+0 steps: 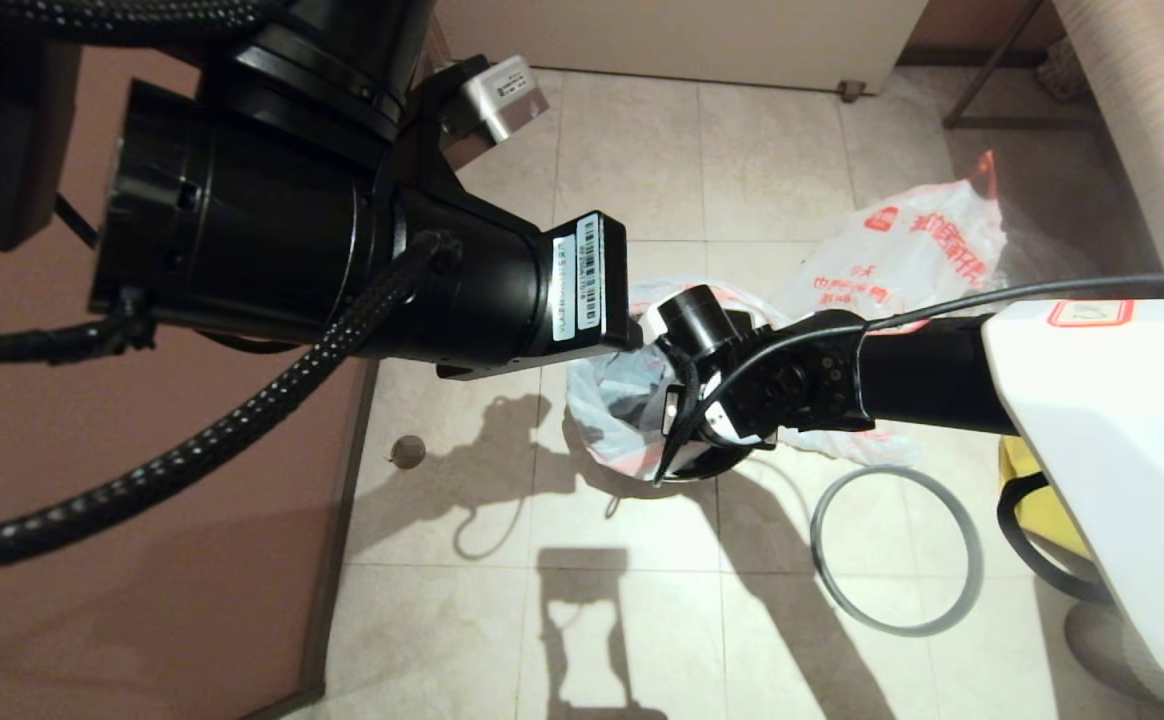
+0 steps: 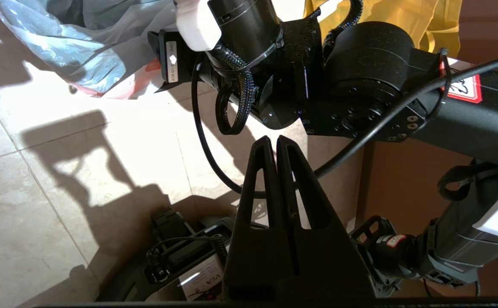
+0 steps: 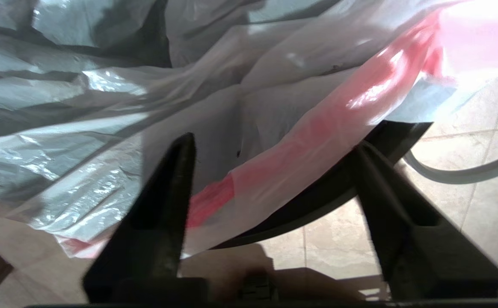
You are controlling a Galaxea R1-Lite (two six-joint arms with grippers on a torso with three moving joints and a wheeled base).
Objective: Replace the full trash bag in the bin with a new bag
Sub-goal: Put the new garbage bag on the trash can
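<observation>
Over the bin (image 3: 317, 201), only the wrist view shows the right pincer (image 3: 274, 147) spread.

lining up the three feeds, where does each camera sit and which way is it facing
Head: high up, looking down at floor, bin, ring; both arms show.
Left wrist: behind shut left gripper, facing the right arm, floor.
Right wrist: behind open right gripper, facing the new bag draped over the bin.
Shared: new bag, all three.

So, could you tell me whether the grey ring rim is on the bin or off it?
Off. The grey ring rim lies flat on the floor tiles beside the bin, whose mouth carries only the new bag draped over it.
</observation>
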